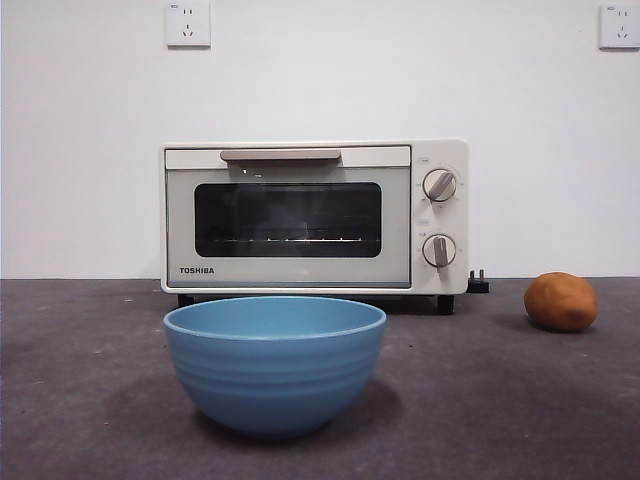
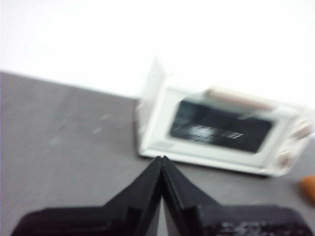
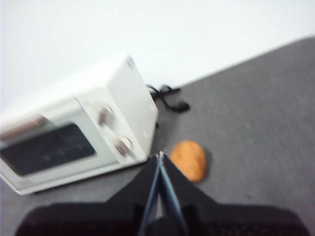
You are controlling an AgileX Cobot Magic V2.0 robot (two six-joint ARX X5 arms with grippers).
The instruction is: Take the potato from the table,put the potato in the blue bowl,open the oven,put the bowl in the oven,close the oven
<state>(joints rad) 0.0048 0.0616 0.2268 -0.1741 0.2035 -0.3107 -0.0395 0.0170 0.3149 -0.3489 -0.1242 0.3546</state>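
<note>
An orange-brown potato (image 1: 561,301) lies on the dark grey table (image 1: 80,400) at the right, beside the oven; it also shows as the potato (image 3: 191,160) just past my right gripper (image 3: 160,156), which is shut and empty. The blue bowl (image 1: 275,362) stands empty at the front centre. Behind it the cream-white oven (image 1: 314,216) has its door closed, also seen as the oven (image 3: 74,137) and the oven (image 2: 221,130). My left gripper (image 2: 161,160) is shut, empty, raised and facing the oven. Neither arm appears in the front view.
A black power cord (image 3: 170,97) and plug (image 1: 478,283) lie behind the oven's right side. A white wall with two sockets (image 1: 188,23) backs the table.
</note>
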